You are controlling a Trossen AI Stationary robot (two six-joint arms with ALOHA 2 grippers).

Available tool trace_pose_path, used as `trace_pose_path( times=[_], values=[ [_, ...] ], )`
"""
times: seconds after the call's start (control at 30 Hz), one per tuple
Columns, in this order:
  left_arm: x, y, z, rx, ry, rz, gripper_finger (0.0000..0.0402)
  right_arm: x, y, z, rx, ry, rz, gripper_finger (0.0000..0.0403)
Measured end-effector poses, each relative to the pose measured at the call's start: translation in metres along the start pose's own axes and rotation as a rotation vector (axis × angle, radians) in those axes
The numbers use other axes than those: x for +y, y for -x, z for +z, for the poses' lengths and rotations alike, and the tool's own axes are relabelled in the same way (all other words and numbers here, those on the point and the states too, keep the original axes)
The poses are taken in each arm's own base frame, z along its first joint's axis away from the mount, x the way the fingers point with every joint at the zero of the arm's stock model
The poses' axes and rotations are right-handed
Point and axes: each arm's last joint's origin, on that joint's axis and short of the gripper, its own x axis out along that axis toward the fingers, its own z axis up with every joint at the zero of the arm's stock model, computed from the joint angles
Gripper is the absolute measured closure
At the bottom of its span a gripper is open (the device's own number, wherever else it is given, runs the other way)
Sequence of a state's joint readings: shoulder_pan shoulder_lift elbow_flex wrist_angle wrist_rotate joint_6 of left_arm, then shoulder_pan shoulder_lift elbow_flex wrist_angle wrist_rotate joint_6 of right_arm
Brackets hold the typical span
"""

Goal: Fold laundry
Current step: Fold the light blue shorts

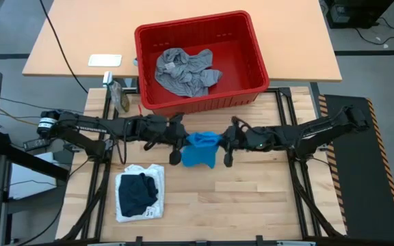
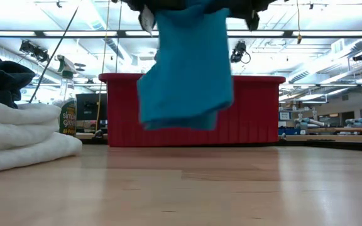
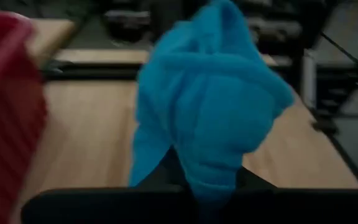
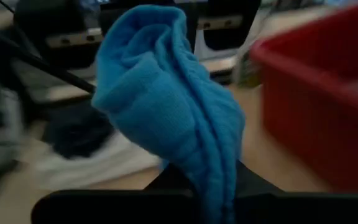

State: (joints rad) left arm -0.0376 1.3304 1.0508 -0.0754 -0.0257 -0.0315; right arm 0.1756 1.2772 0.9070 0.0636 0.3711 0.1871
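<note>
A bright blue garment (image 1: 200, 149) hangs between my two grippers over the middle of the table, in front of the red basket (image 1: 252, 41). My left gripper (image 1: 185, 142) is shut on its left side and my right gripper (image 1: 221, 142) on its right side. In the low view the blue garment (image 2: 184, 69) hangs bunched, clear of the tabletop. A heather grey garment (image 1: 183, 72) lies crumpled in the basket. A dark navy garment (image 1: 137, 191) lies on a folded white one (image 1: 154, 174) near the table's left near corner. My left gripper (image 3: 210, 193) pinches a bunched upper part of the blue garment (image 3: 213, 177) between its two fingers; the cloth swells up in front of them in several folds and is lifted clear. My right gripper (image 4: 213, 193) pinches another gathered part of the garment (image 4: 219, 174) between its fingers, several layers thick, hanging slack.
The red basket (image 2: 256, 113) stands just beyond the grippers at the table's far edge. A spray bottle (image 1: 122, 96) stands left of it. The white and navy stack (image 2: 17, 135) occupies the left near area. Bare wood (image 1: 252, 198) lies right of the stack.
</note>
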Motion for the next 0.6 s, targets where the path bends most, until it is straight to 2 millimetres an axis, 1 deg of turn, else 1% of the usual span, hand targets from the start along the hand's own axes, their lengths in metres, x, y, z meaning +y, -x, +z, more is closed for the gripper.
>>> trace_pose_path(
  times=[0.1, 0.17, 0.23, 0.3, 0.4, 0.5, 0.6],
  values=[
    [0.008, 0.000, 0.005, -0.048, -0.013, 0.034, 0.0360, 0.000, 0.012, 0.005, -0.020, 0.183, -0.077, 0.0384],
    [0.009, -0.001, 0.006, -0.059, -0.023, 0.036, 0.0351, 0.002, 0.019, 0.007, -0.028, 0.253, -0.121, 0.0384],
    [0.004, -0.004, 0.004, -0.049, -0.037, 0.021, 0.0351, 0.005, 0.023, 0.005, -0.010, 0.283, -0.154, 0.0384],
    [-0.005, -0.012, -0.004, 0.003, -0.048, -0.006, 0.0357, 0.011, 0.023, -0.003, 0.040, 0.291, -0.155, 0.0384],
    [-0.027, -0.029, -0.026, 0.112, -0.035, -0.065, 0.0377, 0.025, 0.016, -0.027, 0.154, 0.201, -0.108, 0.0384],
    [-0.052, -0.056, -0.055, 0.234, 0.034, -0.111, 0.0394, 0.049, 0.005, -0.071, 0.298, 0.053, -0.045, 0.0384],
    [-0.076, -0.080, -0.089, 0.359, 0.155, -0.123, 0.0397, 0.077, -0.001, -0.111, 0.401, -0.112, 0.002, 0.0384]
  ],
)
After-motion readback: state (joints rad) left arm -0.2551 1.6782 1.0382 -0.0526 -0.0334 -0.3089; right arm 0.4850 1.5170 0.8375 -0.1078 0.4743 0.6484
